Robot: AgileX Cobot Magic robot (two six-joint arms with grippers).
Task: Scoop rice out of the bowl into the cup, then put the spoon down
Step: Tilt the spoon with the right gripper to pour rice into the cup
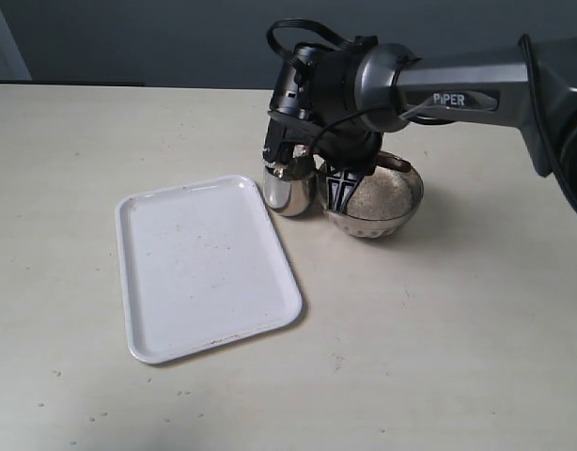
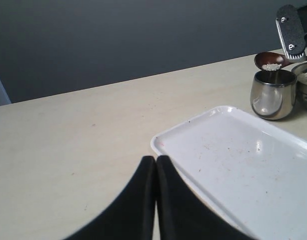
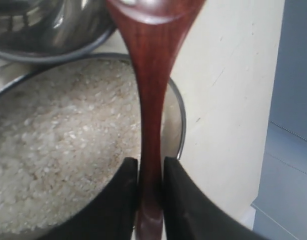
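Note:
My right gripper (image 3: 150, 167) is shut on the slim handle of the dark reddish-brown spoon (image 3: 152, 90). The spoon's oval end (image 2: 271, 61) is tilted over the steel cup (image 2: 273, 94) with a few white grains of rice in it. In the exterior view the cup (image 1: 288, 191) stands just left of the steel bowl (image 1: 375, 202), and the right gripper (image 1: 303, 155) hangs above both. The bowl holds a mound of rice (image 3: 58, 145). My left gripper (image 2: 156, 161) is shut and empty, well above the table near a corner of the white tray.
A white rectangular tray (image 1: 206, 268) with small specks on it lies on the beige table, front-left of the cup. The right arm (image 1: 458, 89) reaches in from the right edge. A dark wall runs behind the table.

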